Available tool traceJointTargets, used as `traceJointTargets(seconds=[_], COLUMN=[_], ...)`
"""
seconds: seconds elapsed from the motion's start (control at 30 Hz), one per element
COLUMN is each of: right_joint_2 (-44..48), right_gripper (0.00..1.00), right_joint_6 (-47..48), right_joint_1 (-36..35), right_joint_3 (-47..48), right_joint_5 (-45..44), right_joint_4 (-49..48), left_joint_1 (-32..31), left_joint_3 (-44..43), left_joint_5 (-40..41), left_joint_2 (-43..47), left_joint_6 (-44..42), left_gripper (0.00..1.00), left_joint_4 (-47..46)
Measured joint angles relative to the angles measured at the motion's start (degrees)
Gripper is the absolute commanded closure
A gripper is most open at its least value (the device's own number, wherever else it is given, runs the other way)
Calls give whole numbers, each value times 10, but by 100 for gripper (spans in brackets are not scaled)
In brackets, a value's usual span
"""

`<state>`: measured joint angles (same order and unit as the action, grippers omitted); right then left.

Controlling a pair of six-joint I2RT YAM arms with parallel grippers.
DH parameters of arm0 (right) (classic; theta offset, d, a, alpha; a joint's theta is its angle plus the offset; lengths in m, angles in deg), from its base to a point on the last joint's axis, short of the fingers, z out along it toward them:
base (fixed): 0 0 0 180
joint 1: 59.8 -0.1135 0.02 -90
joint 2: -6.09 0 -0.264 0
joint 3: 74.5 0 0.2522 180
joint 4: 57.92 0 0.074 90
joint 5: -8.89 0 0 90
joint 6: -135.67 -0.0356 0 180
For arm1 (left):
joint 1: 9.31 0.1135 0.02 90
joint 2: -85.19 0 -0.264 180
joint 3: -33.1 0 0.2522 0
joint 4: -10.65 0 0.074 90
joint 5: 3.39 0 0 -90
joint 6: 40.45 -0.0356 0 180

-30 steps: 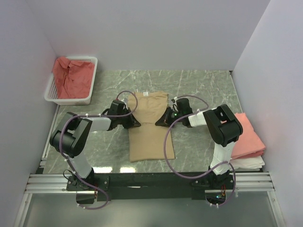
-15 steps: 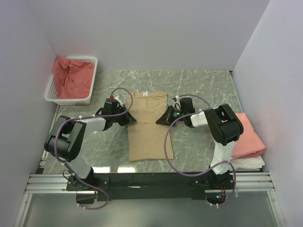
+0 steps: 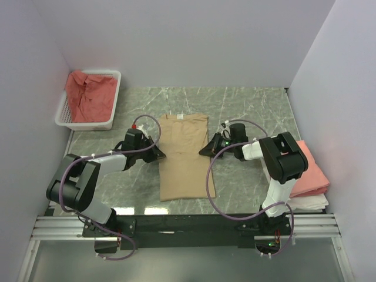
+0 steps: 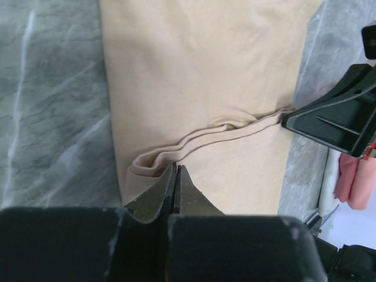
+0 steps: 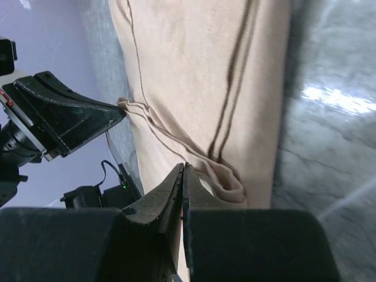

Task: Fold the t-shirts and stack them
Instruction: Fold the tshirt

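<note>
Both side edges of the tan t-shirt (image 3: 183, 138), flat at mid-frame, are pinched halfway down, left gripper (image 3: 157, 154) and right gripper (image 3: 204, 151) clamped tight on cloth. Crosswise fold looks like the current step; a release by both grippers is needed next.

Matt tan cloth t-shirt (image 3: 183, 161) on glossy marbled table (image 3: 252, 108).

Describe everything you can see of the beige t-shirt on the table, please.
The beige t-shirt looks like soft knit cloth, folded lengthwise into a narrow strip with no sleeves showing. It lies flat on the marble table, its neck and a small white label at the far end. The left gripper and the right gripper are each shut on one side edge near mid-length, and a raised wrinkle runs across the cloth between them.
</note>
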<state>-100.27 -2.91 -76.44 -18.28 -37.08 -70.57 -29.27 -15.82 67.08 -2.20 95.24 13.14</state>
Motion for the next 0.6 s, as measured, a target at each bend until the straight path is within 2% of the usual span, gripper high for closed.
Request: traceJointTargets(seconds=[0.6], right_joint_2=[-28], right_gripper=[94], right_joint_6=[-11], right_joint_1=[35], right_joint_3=[-17], right_joint_5=[7], right_joint_4=[-17], left_joint_1=[7], left_joint_3=[7], left_joint_5=[26], left_joint_2=[-35], left_joint_6=[16], left_gripper=[99], left_joint_4=[-18])
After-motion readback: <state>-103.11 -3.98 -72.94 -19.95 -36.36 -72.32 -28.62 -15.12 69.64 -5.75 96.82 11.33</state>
